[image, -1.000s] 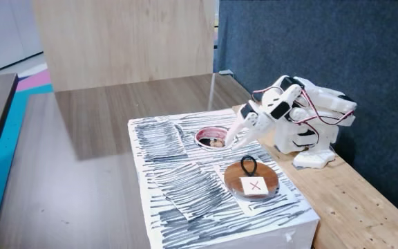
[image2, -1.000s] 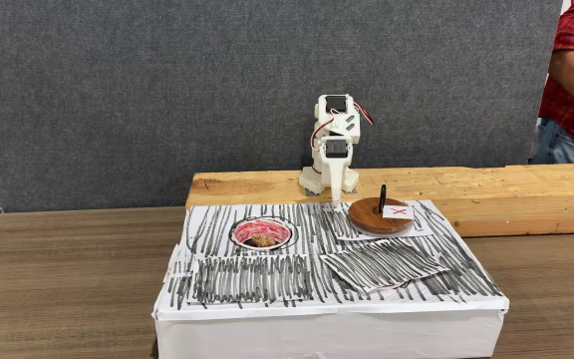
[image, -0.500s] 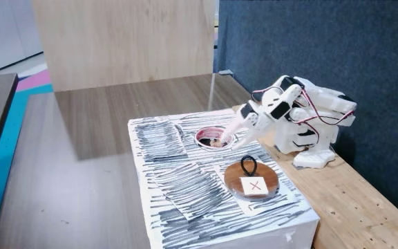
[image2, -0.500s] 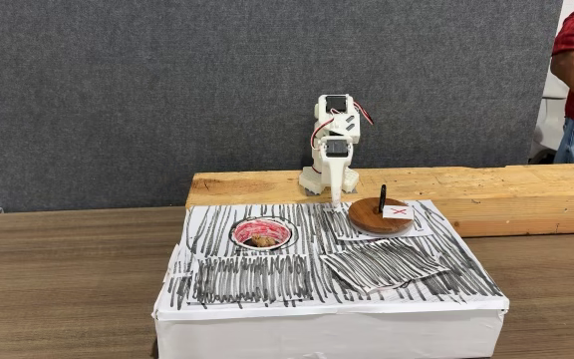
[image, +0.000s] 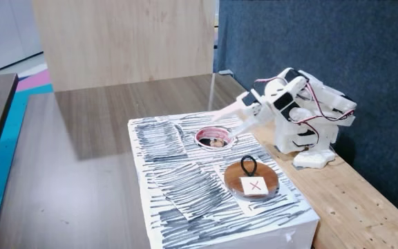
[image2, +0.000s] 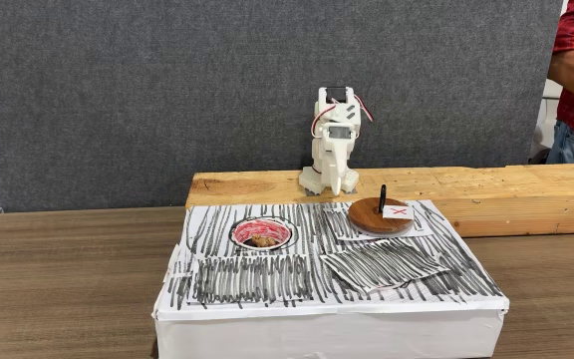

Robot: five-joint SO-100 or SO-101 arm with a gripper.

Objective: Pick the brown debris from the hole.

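In a fixed view your gripper (image: 221,111) hovers behind and to one side of the hole (image: 213,139), jaws parted and empty, with the brown debris (image: 217,142) inside. In another fixed view the brown debris (image2: 262,239) sits in the hole (image2: 262,234); you're rising, with your jaws opened wider.

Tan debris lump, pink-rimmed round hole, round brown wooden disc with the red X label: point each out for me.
Tan debris lump (image2: 263,239), a fixed view, its top.
Pink-rimmed round hole (image2: 239,228), a fixed view, left rim.
Round brown wooden disc (image: 268,181), a fixed view, bare wood right of label.
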